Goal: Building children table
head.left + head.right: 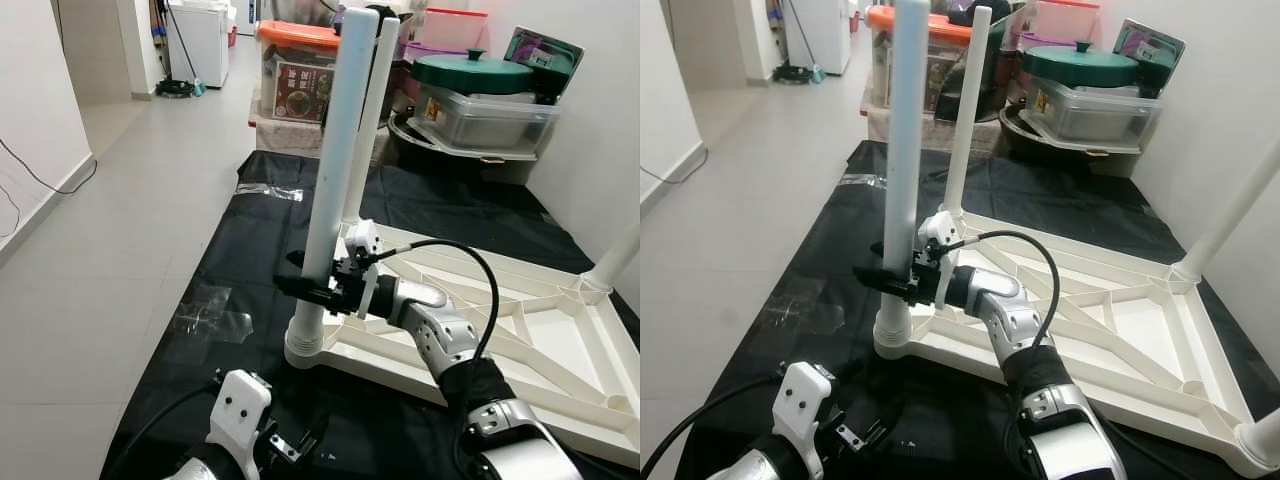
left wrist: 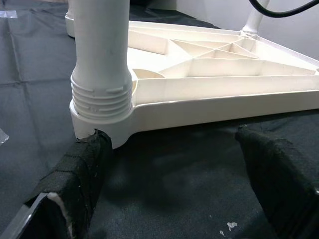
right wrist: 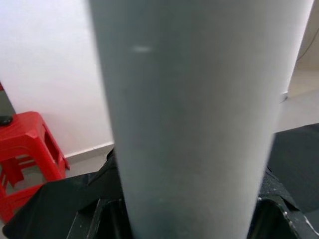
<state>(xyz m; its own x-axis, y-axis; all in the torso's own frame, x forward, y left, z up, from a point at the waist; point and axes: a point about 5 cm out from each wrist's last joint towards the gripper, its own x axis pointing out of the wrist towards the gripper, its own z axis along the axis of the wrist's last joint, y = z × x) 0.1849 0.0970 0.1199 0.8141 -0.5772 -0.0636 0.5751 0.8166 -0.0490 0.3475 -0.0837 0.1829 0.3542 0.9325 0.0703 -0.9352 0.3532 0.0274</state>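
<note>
The white table top [image 1: 520,330] lies upside down on a black mat [image 1: 250,240]. At its near left corner a white leg [image 1: 340,150] stands upright in the ribbed socket [image 2: 102,94]. My right gripper [image 1: 312,285] is shut on this leg a little above the socket; the leg [image 3: 189,124] shows close up in the right wrist view. My left gripper [image 2: 174,174] hovers low over the mat just in front of that corner, open, with nothing between its fingers [image 2: 79,174]. A second leg [image 1: 372,110] stands at the far corner, and a third [image 1: 615,260] at the right.
Storage boxes, one with an orange lid [image 1: 300,65], and a green pot lid [image 1: 475,70] are stacked behind the mat. A white wall runs along the right. Clear plastic wrap [image 1: 215,315] lies at the mat's left edge, next to grey tile floor [image 1: 120,200]. A red stool [image 3: 25,144] stands by a wall.
</note>
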